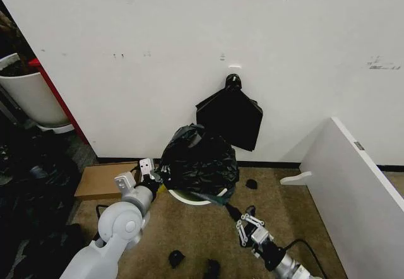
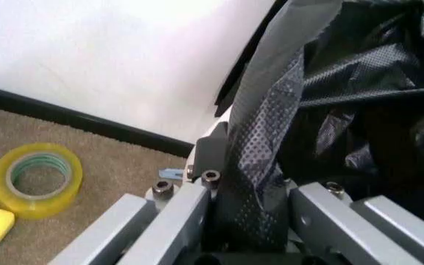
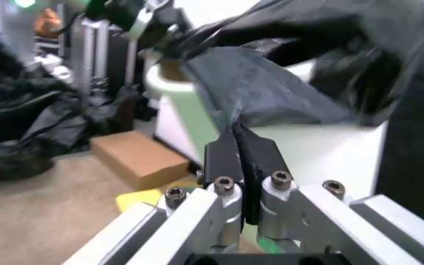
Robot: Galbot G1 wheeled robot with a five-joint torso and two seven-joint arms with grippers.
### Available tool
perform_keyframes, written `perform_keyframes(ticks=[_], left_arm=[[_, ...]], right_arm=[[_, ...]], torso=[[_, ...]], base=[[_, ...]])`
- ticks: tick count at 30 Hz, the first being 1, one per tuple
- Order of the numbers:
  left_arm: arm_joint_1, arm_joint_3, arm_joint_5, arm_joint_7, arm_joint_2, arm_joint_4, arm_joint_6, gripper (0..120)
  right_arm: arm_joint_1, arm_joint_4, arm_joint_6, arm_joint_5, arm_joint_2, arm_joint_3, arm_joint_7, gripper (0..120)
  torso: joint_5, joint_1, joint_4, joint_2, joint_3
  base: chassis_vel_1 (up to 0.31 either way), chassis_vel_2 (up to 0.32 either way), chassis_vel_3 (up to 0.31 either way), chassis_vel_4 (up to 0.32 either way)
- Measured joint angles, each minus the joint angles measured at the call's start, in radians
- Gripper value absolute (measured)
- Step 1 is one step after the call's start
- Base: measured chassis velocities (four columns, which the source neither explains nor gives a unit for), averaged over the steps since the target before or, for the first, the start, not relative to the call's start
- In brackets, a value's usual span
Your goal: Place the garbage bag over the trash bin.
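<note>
head view: the garbage bag (image 1: 199, 159) sits in a big crinkly lump on top of the trash bin (image 1: 189, 197), by the wall. the left tool (image 1: 150, 179) is at the bag's left edge and is pinched shut on a strip of it. the right tool (image 1: 237, 215) is low by the bin's right side, closed on a thin tail of the bag.

the bag is thin, so a hard pull could tear it. it could also slip out of a tool, or the light bin could tip.

i count one bag, one bin, two tools, one black bundle (image 1: 231, 118) on the wall, one brown box (image 1: 101, 179), one roll of yellow tape (image 2: 37, 178), and three small black scraps (image 1: 176, 257) on the floor.
</note>
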Motion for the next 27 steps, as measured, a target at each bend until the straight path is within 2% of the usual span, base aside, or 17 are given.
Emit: perform_keyframes(ticks=[6,10,13,17,19,21,22,25,26,27], left_arm=[[-0.004,-0.012,-0.034,-0.012,-0.005,-0.016,0.008,0],[-0.003,-0.015,-0.052,-0.017,-0.006,-0.025,0.018,0],[-0.001,-0.016,-0.06,-0.021,-0.009,-0.028,0.023,0],[-0.007,-0.017,-0.06,-0.022,-0.009,-0.013,0.023,0],[-0.01,-0.019,-0.06,-0.022,-0.008,-0.004,0.022,0],[-0.011,-0.02,-0.06,-0.022,-0.007,0.002,0.02,0],[-0.011,-0.02,-0.06,-0.022,-0.007,0.002,0.02,0],[-0.012,-0.019,-0.06,-0.022,-0.008,0.007,0.019,0],[-0.012,-0.018,-0.06,-0.022,-0.009,0.008,0.019,0],[-0.012,-0.017,-0.06,-0.022,-0.011,0.008,0.019,0]], right_arm=[[0.008,-0.089,0.012,-0.017,0.009,0.049,-0.2,0],[0.034,-0.14,0.017,-0.06,0.025,0.065,-0.255,0],[0.065,-0.167,0.031,-0.1,0.044,0.064,-0.221,0],[0.061,-0.139,0.036,-0.063,0.037,0.039,-0.161,0],[0.05,-0.11,0.053,0.011,0.024,0.037,-0.191,8],[0.04,-0.097,0.075,0.109,0.014,0.052,-0.307,16],[0.04,-0.097,0.075,0.109,0.014,0.052,-0.307,16],[0.024,-0.078,0.1,0.179,0.009,0.073,-0.419,28],[0.018,-0.071,0.103,0.175,0.009,0.072,-0.406,32],[0.007,-0.054,0.103,0.135,0.01,0.06,-0.326,38]], torso=[[0.0,0.0,-0.0001,0.0,0.0],[0.0,0.0,-0.0001,0.0,0.0],[0.0001,0.0,0.0001,0.0,0.0],[0.0001,0.0,-0.0001,0.0,0.0],[-0.0002,0.0,0.0001,0.0,0.0],[-0.0001,0.0,0.0,0.0,0.0],[-0.0001,0.0,0.0,0.0,0.0],[-0.0002,0.0,0.0,0.0,0.0],[0.0,0.0,0.0,0.0,0.0],[-0.0001,0.0,0.0,0.0,0.0]], base=[[0.0,0.0,0.0,0.0],[0.0,0.0,0.0,0.0],[0.0,0.0,0.0,0.0],[0.0,0.0,0.0,0.0],[0.0,0.0,0.0,0.0],[0.0,0.0,0.0,0.0],[0.0,0.0,0.0,0.0],[0.0,0.0,0.0,0.0],[0.0,0.0,0.0,0.0],[0.0,0.0,0.0,0.0]])
